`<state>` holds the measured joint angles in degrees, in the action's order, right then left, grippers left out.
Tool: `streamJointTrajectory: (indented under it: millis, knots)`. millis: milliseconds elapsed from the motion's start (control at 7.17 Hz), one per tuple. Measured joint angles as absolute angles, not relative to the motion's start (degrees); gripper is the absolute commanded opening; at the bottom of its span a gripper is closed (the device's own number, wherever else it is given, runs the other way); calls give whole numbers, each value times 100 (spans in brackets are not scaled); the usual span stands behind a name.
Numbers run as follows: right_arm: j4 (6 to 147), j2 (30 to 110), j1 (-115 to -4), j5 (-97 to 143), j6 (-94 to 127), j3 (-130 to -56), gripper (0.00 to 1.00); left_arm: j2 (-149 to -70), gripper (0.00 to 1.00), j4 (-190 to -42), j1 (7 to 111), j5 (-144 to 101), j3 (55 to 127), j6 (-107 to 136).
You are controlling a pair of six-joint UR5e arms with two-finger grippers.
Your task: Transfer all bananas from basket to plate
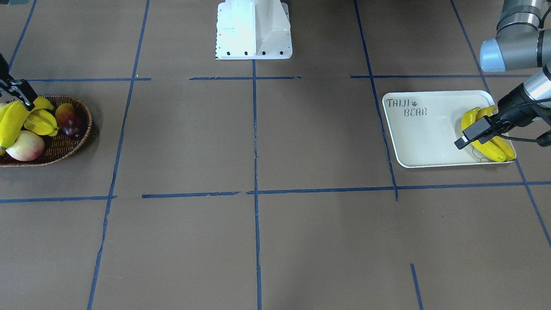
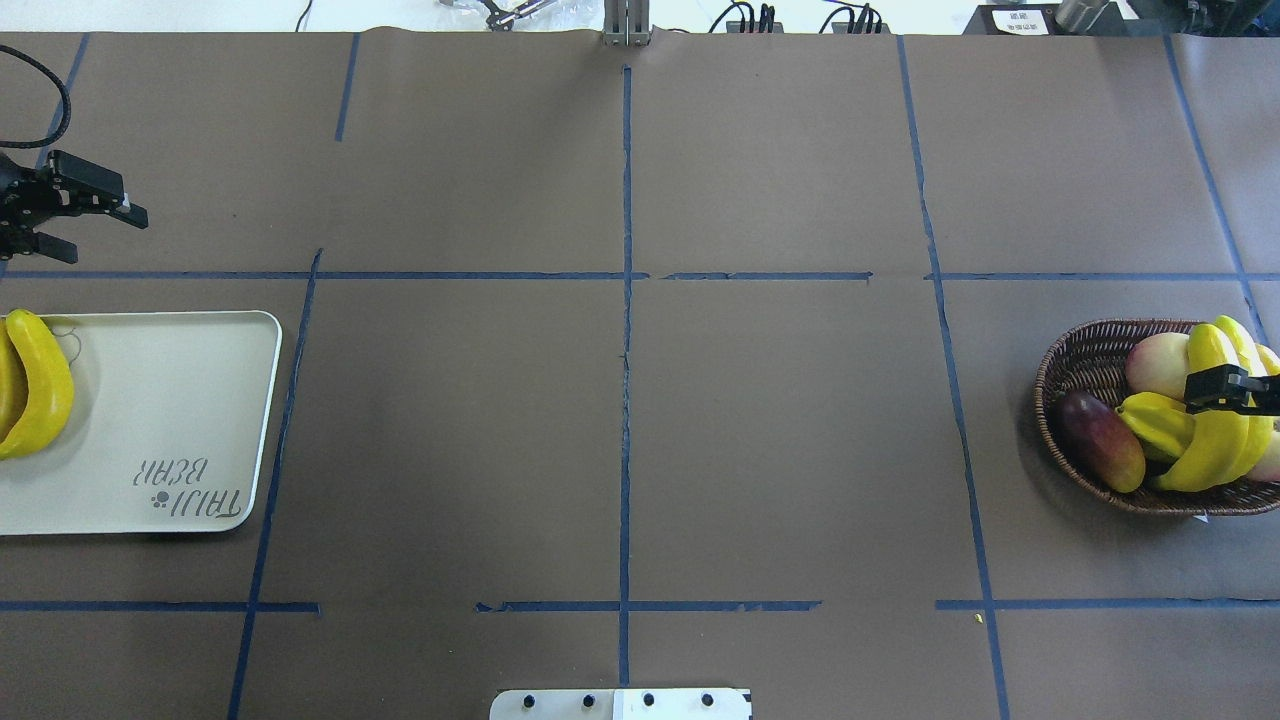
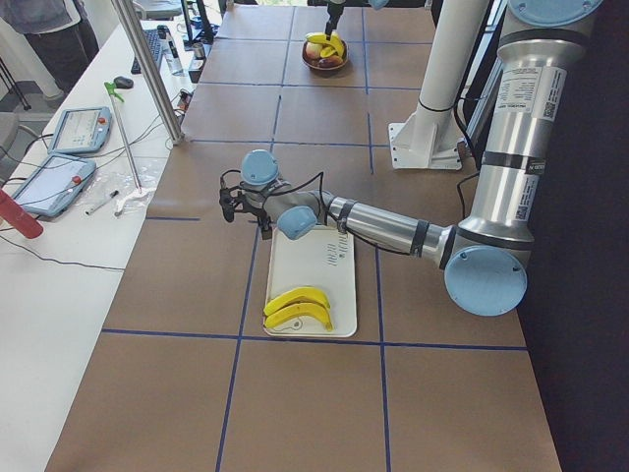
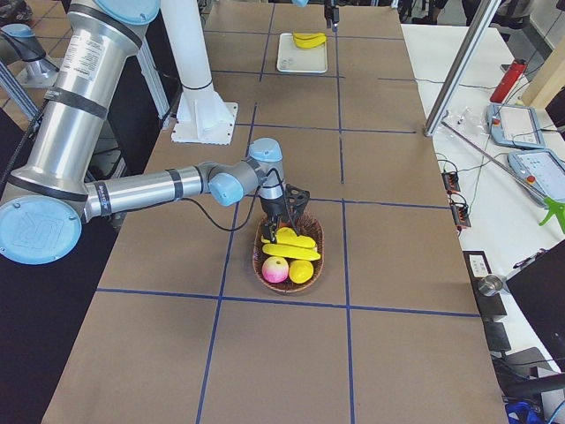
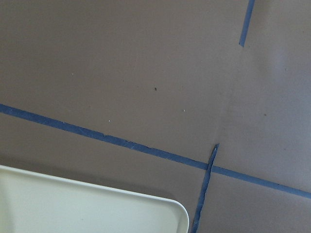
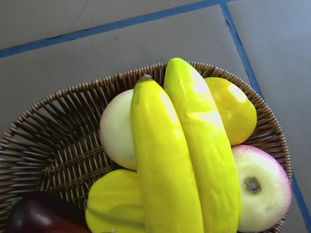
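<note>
Two bananas (image 2: pixel 40 385) lie side by side on the plate (image 2: pixel 180 400), at the end away from the TAIJI BEAR print. The other two bananas (image 6: pixel 184 155) sit in the basket (image 2: pixel 1075 365), on top of a starfruit (image 2: pixel 1155 420) and pale round fruit, with a dark red mango (image 2: pixel 1100 440) beside them. The left gripper (image 2: pixel 95 225) hovers over bare bench (image 2: pixel 620 450) just off the plate with fingers (image 2: pixel 120 205) apart and empty. The right gripper (image 2: pixel 1228 388) is down on the basket pair, probably straddling one, but its fingers are not clamped.
</note>
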<state>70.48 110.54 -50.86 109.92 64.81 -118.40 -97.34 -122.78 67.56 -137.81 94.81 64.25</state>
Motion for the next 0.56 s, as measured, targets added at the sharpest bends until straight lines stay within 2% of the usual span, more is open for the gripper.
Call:
streamJointTrajectory:
  millis: [139,558]
  knots:
    - [7061,11076,-4977,10934,6485,-11840,77,-9734,100,-12278,6753,-13781,9470,6425]
    - [7075,11072,-4810,10892,6486,-11833,67,-9731,100,-12278,6726,-13781,9430,6425]
